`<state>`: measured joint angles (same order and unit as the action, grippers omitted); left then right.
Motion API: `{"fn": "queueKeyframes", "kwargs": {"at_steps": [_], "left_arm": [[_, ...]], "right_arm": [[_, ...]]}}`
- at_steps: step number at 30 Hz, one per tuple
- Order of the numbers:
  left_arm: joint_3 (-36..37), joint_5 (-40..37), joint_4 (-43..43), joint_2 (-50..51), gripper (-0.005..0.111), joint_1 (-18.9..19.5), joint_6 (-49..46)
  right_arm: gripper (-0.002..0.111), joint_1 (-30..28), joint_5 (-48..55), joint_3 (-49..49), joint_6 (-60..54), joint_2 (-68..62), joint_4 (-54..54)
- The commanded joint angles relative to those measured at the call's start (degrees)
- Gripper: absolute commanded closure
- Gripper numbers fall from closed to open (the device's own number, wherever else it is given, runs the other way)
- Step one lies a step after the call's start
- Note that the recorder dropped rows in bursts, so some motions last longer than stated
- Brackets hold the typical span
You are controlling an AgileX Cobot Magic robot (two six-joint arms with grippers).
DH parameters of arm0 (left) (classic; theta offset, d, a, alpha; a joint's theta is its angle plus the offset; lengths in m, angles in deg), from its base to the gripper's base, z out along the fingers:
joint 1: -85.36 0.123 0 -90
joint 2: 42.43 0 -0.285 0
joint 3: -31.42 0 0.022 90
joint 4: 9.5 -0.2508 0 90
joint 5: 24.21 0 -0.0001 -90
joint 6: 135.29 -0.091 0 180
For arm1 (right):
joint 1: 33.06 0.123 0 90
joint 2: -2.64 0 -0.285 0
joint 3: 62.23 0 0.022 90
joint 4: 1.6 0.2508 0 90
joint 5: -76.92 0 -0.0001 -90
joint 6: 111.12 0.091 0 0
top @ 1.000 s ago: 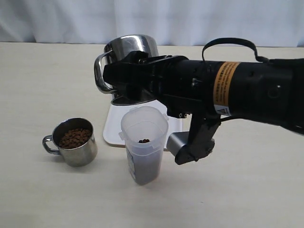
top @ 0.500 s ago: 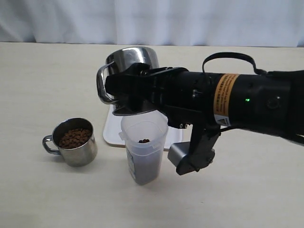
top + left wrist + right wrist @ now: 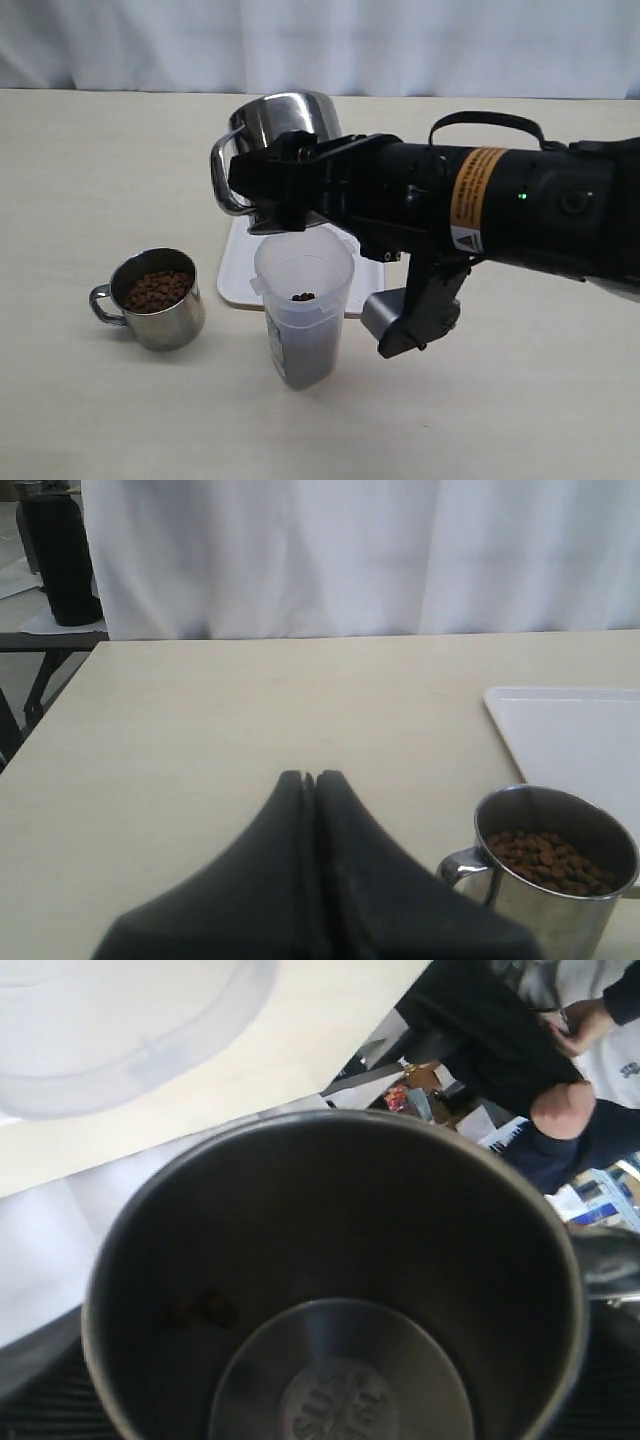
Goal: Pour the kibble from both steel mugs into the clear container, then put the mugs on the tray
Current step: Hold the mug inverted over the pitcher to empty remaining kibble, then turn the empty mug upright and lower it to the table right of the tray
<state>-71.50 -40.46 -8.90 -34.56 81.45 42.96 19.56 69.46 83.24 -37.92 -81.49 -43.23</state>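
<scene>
Your right end effector (image 3: 270,188) gripped a short, shiny stainless-steel mug with a looped side handle (image 3: 290,112), its jaws spread wide across the mug's body. You had that mug in the air, tipped well off upright with its handle loop toward 9 o'clock. It hung at 12 o'clock from the tall, translucent whitish plastic container (image 3: 303,330), just above the rim. From your right wrist camera the mug's dark inside was almost bare, with only a couple of pellets on the wall.

The container stood upright on the pale beige tabletop (image 3: 100,160) near the middle of the exterior view. A small cluster of round, dark-brown kibble (image 3: 303,297) showed through its open mouth. A darker patch sat low behind its wall, but you could not tell whether that was pellets or label.

The second steel mug (image 3: 160,305) stood upright on the tabletop at 9 o'clock from the container, apart from it. Its handle pointed toward 9 o'clock and it had kibble inside.

The flat white rectangular plastic tray (image 3: 238,275) lay at 12 o'clock from the container, just behind it, partly hidden by your right arm.

Your left end effector (image 3: 308,778) was closed, jaws pressed together with nothing between them, high over the tabletop, outside the exterior view.
</scene>
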Motion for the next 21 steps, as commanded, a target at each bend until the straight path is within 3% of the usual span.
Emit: {"fn": "queueKeyframes", "kwargs": {"at_steps": [1,7,12,17,21], "left_arm": [[0.1,0.3,0.1,-0.1,0.107,0.2,-0.2],[0.1,0.3,0.1,-0.1,0.107,0.2,-0.2],[0.1,0.3,0.1,-0.1,0.107,0.2,-0.2],[0.1,0.5,0.1,-0.1,0.107,0.2,-0.2],[0.1,0.5,0.1,-0.1,0.107,0.2,-0.2]], "right_arm": [[0.104,-0.5,-3.4,0.2,1.1,0.5,13.6],[0.104,-0.5,-20.0,0.2,4.7,0.4,60.8],[0.104,-0.8,-33.5,0.2,22.4,0.4,83.4],[0.104,-7.6,-23.6,0.2,37.6,-1.5,90.1],[0.104,-17.2,-15.1,-0.2,55.0,-6.9,78.7]]}}
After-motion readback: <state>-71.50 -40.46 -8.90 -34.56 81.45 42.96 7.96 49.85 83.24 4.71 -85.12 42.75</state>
